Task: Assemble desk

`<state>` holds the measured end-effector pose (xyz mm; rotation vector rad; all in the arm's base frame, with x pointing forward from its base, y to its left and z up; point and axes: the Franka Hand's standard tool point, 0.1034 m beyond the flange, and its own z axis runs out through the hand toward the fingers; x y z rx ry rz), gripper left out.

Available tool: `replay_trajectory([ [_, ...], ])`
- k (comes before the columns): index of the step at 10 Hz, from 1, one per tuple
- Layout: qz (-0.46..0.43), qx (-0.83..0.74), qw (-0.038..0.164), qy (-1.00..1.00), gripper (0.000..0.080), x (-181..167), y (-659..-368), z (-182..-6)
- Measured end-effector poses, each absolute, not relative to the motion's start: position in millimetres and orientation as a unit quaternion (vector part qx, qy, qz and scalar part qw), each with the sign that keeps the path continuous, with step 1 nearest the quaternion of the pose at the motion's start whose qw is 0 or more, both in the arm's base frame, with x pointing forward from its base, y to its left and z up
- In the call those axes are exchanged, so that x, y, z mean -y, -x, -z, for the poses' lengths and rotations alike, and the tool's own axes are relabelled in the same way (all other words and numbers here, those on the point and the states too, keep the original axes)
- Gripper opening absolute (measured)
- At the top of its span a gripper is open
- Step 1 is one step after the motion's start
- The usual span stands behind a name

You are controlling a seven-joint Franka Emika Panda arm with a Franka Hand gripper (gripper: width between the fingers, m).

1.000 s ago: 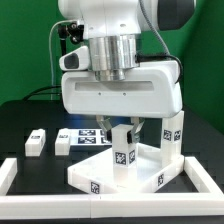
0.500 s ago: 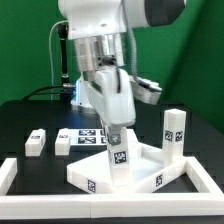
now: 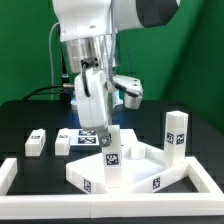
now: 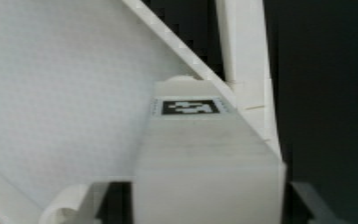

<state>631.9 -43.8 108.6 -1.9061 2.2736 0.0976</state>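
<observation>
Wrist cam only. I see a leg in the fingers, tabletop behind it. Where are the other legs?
Observer: Two lie flat on the table, at the exterior view's left of the tabletop: outer leg, inner leg.
Operator: Fourth?
Observer: The upright leg stands at the tabletop's corner on the exterior view's right.
Operator: Held one's pose?
Observer: The held leg is near upright in the gripper, low end at the tabletop's near-left part; contact unclear.
</observation>
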Motion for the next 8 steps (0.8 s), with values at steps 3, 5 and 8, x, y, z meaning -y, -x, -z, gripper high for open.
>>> replay_trajectory([
  [3, -0.011, -0.632, 0.096, 0.769, 0.0616, 25.5, -644.6, -105.8],
  [5, -0.006, -0.594, 0.096, 0.799, 0.0648, 30.0, -643.9, -106.3],
  [8, 0.007, -0.473, 0.094, 0.876, 0.0649, 34.4, -640.5, -105.4],
])
